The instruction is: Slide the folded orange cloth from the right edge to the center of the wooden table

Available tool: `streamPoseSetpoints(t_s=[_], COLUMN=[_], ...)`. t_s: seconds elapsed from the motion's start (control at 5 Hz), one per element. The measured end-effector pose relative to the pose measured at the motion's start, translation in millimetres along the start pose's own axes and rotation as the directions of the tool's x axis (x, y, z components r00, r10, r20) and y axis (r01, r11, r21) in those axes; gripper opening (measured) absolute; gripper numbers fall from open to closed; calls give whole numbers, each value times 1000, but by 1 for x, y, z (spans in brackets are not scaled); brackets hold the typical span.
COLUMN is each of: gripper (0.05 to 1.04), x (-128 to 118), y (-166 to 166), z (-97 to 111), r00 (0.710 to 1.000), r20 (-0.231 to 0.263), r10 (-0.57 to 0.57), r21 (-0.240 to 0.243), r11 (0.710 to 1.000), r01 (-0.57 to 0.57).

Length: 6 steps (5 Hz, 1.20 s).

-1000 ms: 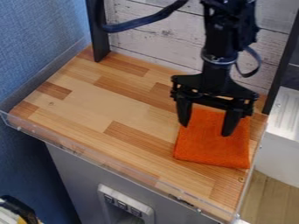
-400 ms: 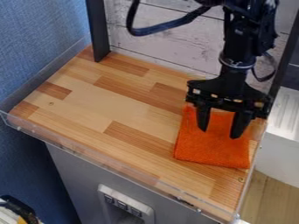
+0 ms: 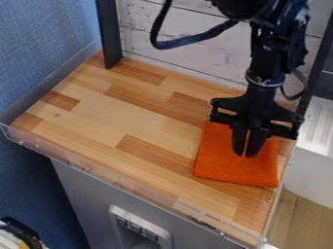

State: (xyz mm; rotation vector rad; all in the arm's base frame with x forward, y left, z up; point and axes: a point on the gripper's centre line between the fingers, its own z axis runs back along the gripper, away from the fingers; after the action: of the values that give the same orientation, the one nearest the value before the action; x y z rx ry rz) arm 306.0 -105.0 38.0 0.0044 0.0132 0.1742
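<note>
Camera view: see claw (image 3: 245,155) pressed nearly together at orange cloth (image 3: 228,170), plank wall (image 3: 195,58) behind, dark post (image 3: 317,70) near, clear rim (image 3: 139,187) in front.

The black arm (image 3: 265,61) hangs down from above, and its gripper (image 3: 246,154) points downward, two fingers (image 3: 258,140) almost together

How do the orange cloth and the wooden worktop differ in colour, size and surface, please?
The cloth is plain bright orange, while the worktop shows lighter and darker brown blocks. The cloth is much smaller than the worktop it lies on. The cloth looks soft and fuzzy, whereas the worktop looks hard and smooth. Both are roughly four-sided.
</note>
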Motion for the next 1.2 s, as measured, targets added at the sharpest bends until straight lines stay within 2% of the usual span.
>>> streamPoseSetpoints(t_s=[0.2, 0.6, 0.8, 1.2], gripper=[64, 59, 59, 59], x=[3, 6, 9, 26], y=[-2, -5, 1, 33], z=[-9, -20, -26, -28], r00=[1000, 1000, 999, 996], r20=[5, 19, 2, 3], r10=[-5, -23, -45, -91], r21=[-3, -21, -17, -18], r11=[1000, 1000, 999, 996], r01=[5, 23, 45, 91])
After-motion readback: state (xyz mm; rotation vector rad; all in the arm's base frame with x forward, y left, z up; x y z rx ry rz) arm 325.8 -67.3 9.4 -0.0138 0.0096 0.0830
